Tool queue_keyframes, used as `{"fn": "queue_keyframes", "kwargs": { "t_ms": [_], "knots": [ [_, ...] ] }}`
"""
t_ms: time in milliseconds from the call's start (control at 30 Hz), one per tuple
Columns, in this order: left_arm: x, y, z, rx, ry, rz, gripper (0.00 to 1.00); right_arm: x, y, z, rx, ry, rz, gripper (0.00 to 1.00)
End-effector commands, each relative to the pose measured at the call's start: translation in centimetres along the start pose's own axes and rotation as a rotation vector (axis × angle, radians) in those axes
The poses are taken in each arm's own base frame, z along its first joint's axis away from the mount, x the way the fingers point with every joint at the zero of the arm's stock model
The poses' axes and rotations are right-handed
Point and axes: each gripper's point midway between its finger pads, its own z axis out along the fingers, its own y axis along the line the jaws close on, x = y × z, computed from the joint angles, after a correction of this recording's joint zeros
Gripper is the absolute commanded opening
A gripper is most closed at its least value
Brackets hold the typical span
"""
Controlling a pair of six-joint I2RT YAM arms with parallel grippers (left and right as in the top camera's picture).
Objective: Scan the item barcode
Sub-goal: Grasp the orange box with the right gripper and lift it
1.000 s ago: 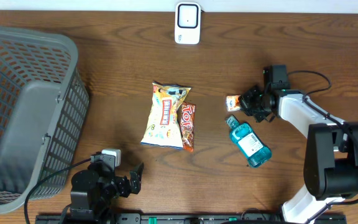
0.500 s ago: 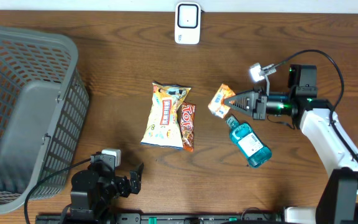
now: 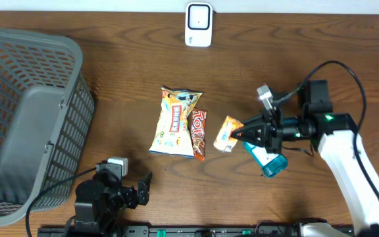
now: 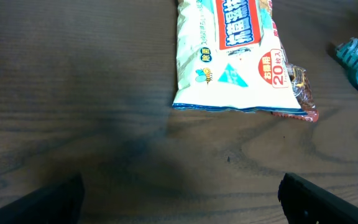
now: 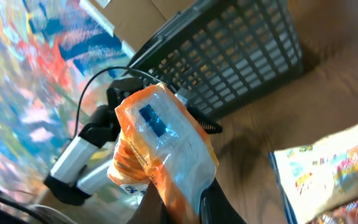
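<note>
Left pincer (image 4: 180, 183) sits at the near desk edge, jaws wide apart, nothing in it. It's out of the way.

Right pincer (image 3: 242, 133) is clamped tight on the orange pouch (image 3: 226, 133). The pouch is held mid-desk, just beside the snack bags. The pincer covers the cap end of the blue bottle (image 3: 268, 159) in the overhead view.

Risks:
- The grip is on one end of a soft pouch, so a fast swing could pivot it or slip it out.
- The red snack bag (image 3: 199, 134) and the bigger yellow bag (image 3: 175, 121) lie right next to the pouch. A low, flat sweep would drag them, so go up first.
- The wrist is above the bottle, and dipping there could roll it.
- Barcode face is unclear. The wrist view shows only a blue patch on the pouch, possibly a label. Wrong face toward the scanner means no read.

Room: there is open desk (image 3: 275, 72) between the pouch and the scanner (image 3: 198, 24). The scanner sits at the far edge by the wall, with little margin behind it. The basket (image 3: 77, 112) is far left, well apart.
</note>
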Motion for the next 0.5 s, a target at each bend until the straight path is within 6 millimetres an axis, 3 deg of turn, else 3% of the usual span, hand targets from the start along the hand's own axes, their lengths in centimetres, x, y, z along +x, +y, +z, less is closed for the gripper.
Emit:
{"fn": "queue_keyframes", "kwargs": {
  "t_ms": [0,467],
  "knots": [
    [1.1,0.2,0.0,-0.005,0.04,-0.013,1.0,-0.3,1.6,0.0,0.006,0.008,-0.136,0.01],
    [1.1,0.2,0.0,-0.005,0.04,-0.012,1.0,2.7,0.2,-0.4,0.158,0.132,-0.007,0.01]
  ]
}}
